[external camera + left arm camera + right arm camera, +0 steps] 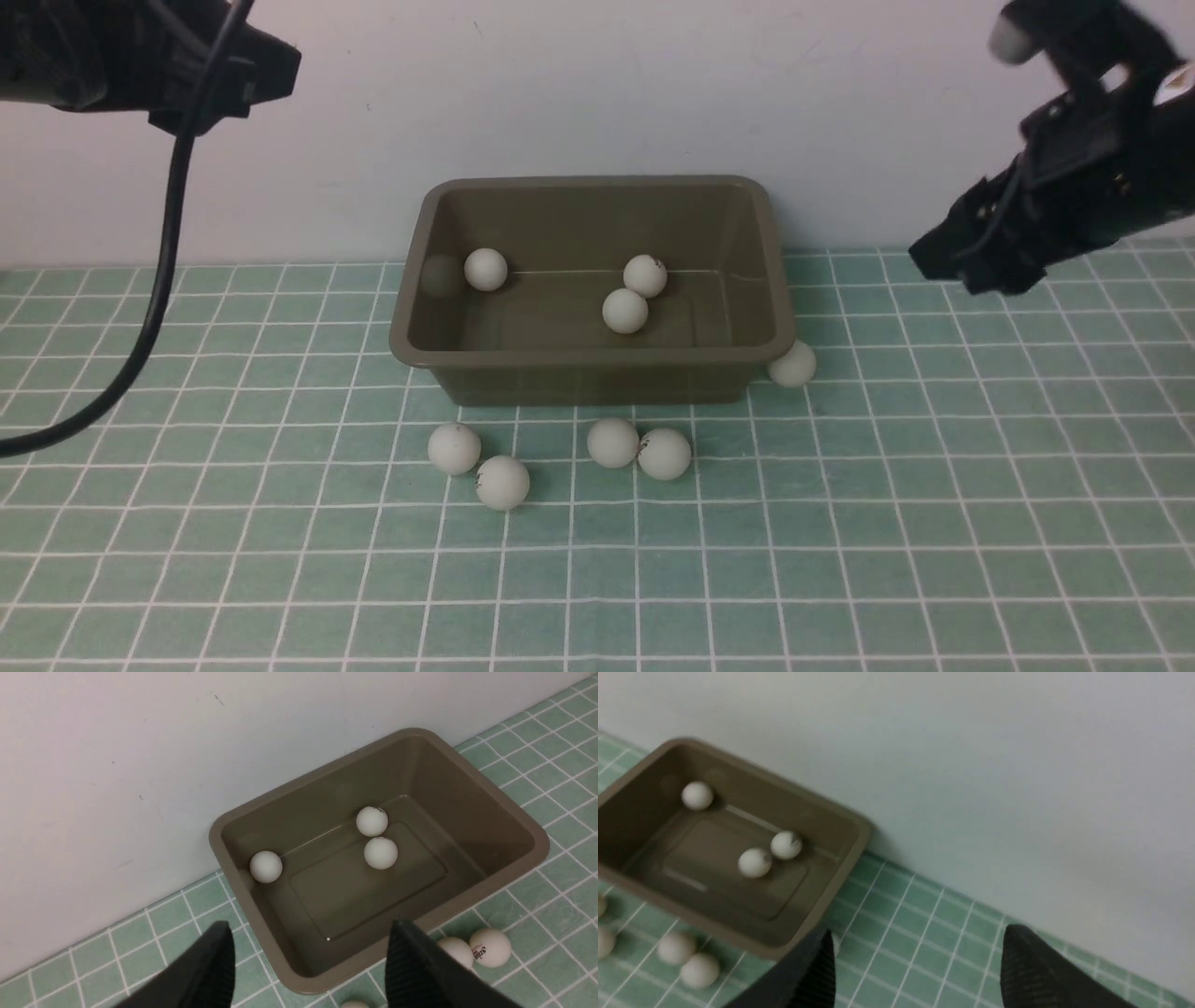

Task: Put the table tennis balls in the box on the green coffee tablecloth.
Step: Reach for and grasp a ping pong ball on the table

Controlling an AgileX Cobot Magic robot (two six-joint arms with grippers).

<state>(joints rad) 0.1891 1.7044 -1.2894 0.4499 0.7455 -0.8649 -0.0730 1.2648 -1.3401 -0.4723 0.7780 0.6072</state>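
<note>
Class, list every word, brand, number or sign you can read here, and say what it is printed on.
Readable text: none.
Printed mark on the ball lying outside the box: too small to read.
Dark marks on the two neighbouring balls inside: too blurred to read.
The tablecloth: lines only, no writing.

1. Front view: my left arm [93, 47] ran off the top-left edge, fingertips in view; my right arm [1074, 187] was clipped by the right edge.
2. The box [579, 378] hid part of the corner ball [794, 364].
3. Left wrist view: the bottom edge cut one ball [354, 1004]; my own finger [420, 970] covered part of another ball [458, 948].
4. Right wrist view was blurred; ball prints unreadable.
</note>
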